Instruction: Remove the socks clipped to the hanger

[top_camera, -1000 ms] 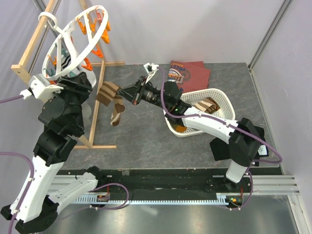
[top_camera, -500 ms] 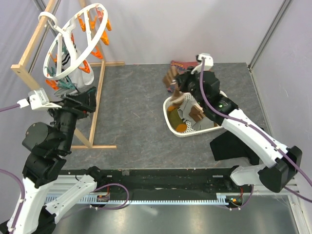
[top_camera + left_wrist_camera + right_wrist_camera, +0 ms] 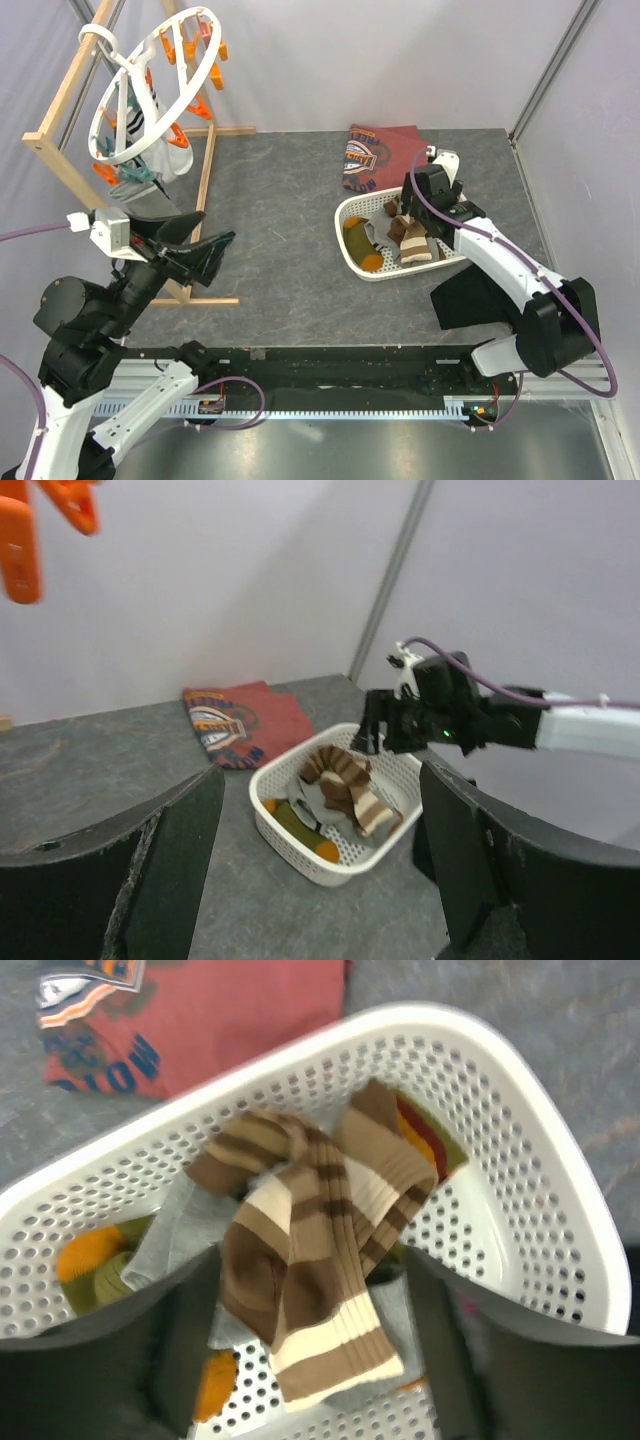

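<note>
Socks lie heaped in the white mesh basket (image 3: 540, 1160) at the table's (image 3: 290, 220) right-centre. On top is a brown-and-cream striped sock (image 3: 310, 1260), w/ an olive-and-orange sock (image 3: 365, 250) and grey fabric under it. More pale and teal fabric (image 3: 162, 165) hangs from the low edge of the hanger (image 3: 150, 88). That white ring w/ orange clips (image 3: 190, 45) hooks, tilted, over the wooden rack (image 3: 60, 110) at far left. The right gripper (image 3: 310, 1360) hovers over the basket w/ fingers spread wide. The striped sock shows btwn them in the wrist view, lying loose in the basket and not pinched. The left gripper (image 3: 212, 228) hangs in the air near the rack's foot, below the hanger. Its jaws are apart, gripping nothing and pointing across the table toward the basket. A folded maroon shirt (image 3: 375, 150) lies just behind the basket. A black cloth (image 3: 470, 300) sits in front of it by the right arm.
</note>
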Controlling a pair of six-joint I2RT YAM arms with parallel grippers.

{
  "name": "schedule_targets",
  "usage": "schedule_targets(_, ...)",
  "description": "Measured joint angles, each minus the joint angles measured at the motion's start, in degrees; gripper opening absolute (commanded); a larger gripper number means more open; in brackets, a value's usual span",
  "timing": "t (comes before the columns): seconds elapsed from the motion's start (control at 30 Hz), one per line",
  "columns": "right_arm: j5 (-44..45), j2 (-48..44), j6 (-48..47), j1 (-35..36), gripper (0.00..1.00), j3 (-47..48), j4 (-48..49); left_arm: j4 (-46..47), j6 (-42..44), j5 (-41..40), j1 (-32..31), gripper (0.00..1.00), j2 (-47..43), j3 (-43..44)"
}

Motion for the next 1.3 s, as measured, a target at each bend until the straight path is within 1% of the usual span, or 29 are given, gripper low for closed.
schedule_targets(0.1, 0.4, 0.5, 0.5, 0.0, 0.98, 0.9, -3.9, -1.0, 0.8, 5.3, 0.0, 0.86, 0.0, -0.8)
schedule_targets(0.2, -0.6, 0.0, 0.8, 0.1, 0.98, 4.5, -7.7, -1.6, 1.1, 9.9, 0.0, 0.86, 0.0, -2.1)
schedule_targets(0.3, -4.0, -1.6, 1.0, 0.2, 0.98, 9.6, -11.8, -1.6, 1.1, 13.5, 0.0, 0.86, 0.0, -3.8)
schedule_targets(0.37, -7.7, -4.0, 1.0, 0.2, 0.98, 12.9, -14.5, -1.6, 1.1, 15.4, 0.0, 0.86, 0.0, -5.0)
schedule_targets(0.47, -12.6, -9.1, 1.5, 0.3, 0.98, 14.5, -15.8, -1.7, 1.1, 17.2, 0.0, 0.86, 0.2, -6.4)
schedule_targets(0.73, -21.6, -27.0, 3.1, 0.5, 0.98, 12.1, -16.5, -0.7, 1.1, 17.8, 0.0, 0.86, 0.4, -8.1)
schedule_targets(0.93, -25.0, -36.6, 3.4, 0.5, 0.98, 7.5, -13.6, -0.1, 1.0, 17.5, 0.0, 0.86, 1.0, -9.6)
schedule_targets(1.07, -25.7, -40.1, 3.4, 0.5, 0.98, 4.5, -13.2, 0.3, 0.8, 16.5, 0.0, 0.86, 2.2, -9.7)
schedule_targets(1.3, -26.3, -41.2, 3.7, 0.5, 0.98, 1.3, -12.9, 1.6, -0.2, 14.4, 0.0, 0.86, 2.6, -9.7)
